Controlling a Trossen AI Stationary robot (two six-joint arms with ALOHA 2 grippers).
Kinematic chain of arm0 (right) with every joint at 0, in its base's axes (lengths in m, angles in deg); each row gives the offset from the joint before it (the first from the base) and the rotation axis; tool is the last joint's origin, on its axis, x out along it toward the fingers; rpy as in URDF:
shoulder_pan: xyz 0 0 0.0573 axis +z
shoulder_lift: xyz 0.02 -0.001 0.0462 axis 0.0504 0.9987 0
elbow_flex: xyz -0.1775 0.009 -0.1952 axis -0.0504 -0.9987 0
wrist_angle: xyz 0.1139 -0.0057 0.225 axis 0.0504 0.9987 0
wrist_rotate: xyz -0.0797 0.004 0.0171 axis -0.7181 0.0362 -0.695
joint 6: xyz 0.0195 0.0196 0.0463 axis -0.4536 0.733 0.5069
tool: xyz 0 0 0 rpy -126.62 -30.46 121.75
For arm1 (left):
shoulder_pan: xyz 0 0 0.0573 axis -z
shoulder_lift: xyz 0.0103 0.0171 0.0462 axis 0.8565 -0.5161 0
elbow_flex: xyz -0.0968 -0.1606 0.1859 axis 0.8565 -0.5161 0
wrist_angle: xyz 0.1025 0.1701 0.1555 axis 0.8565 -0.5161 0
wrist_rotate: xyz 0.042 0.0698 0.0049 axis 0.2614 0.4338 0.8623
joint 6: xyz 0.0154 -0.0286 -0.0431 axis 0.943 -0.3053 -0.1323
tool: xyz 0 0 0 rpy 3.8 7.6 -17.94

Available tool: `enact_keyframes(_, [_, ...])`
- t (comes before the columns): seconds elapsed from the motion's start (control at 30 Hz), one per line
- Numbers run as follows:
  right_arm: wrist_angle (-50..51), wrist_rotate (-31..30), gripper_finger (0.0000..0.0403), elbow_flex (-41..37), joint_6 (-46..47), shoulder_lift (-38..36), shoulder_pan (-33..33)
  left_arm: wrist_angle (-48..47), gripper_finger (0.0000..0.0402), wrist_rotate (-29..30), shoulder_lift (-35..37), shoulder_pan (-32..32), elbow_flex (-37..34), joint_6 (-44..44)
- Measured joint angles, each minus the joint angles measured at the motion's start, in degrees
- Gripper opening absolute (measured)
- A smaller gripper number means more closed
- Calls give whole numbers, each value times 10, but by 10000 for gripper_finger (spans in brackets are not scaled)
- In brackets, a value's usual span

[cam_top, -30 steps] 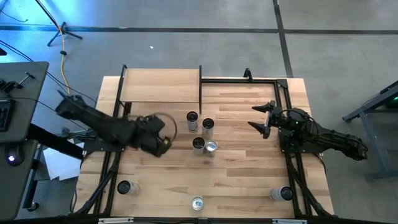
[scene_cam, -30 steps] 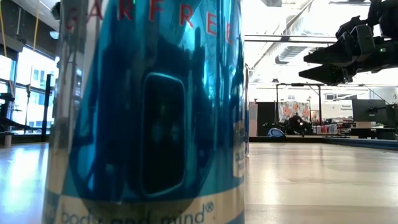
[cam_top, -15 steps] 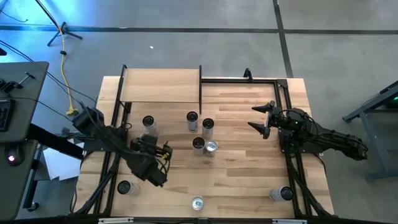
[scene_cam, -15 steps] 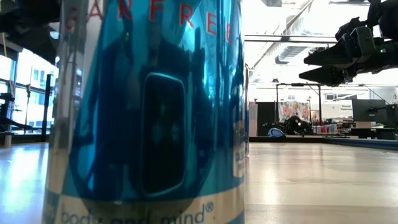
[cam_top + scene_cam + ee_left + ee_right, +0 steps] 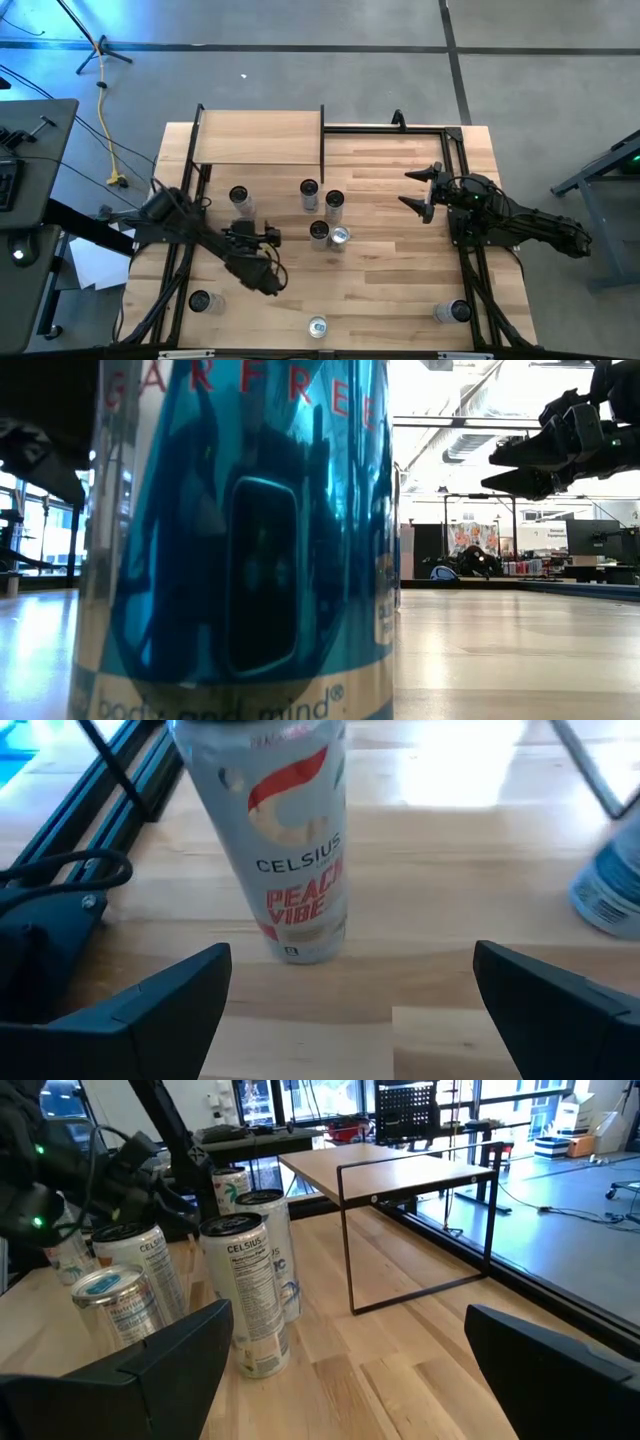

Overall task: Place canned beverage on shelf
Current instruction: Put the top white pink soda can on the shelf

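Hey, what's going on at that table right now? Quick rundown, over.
Left gripper open, low over front table, empty. Right gripper open, waiting at right side. Shelf bare; Celsius can upright on table before left gripper. Nothing blocking.

Several upright cans (image 5: 248, 1295) stand clustered on the wooden bench (image 5: 400, 1370). Beyond them stands the shelf (image 5: 400, 1175), a pale board on thin black posts.

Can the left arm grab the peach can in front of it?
Probably yes. The left gripper has its fingers wide open, the peach can stands upright just ahead of them, and nothing lies between.
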Motion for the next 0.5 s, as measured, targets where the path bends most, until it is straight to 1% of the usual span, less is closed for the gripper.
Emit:
enact_keyframes(0.17, [3,0,387,0,0,0,0,-1,388,3,-24,-16,-1,-31])
enact_keyframes(0.33, [5,0,387,0,0,0,0,0,388,5,-34,-31,-2,-27])
enact_keyframes(0.4, [7,0,387,0,0,0,0,1,388,21,-34,-33,-2,-15])
enact_keyframes(0.5, [8,0,387,0,0,0,0,-1,388,58,-34,-32,-2,-29])
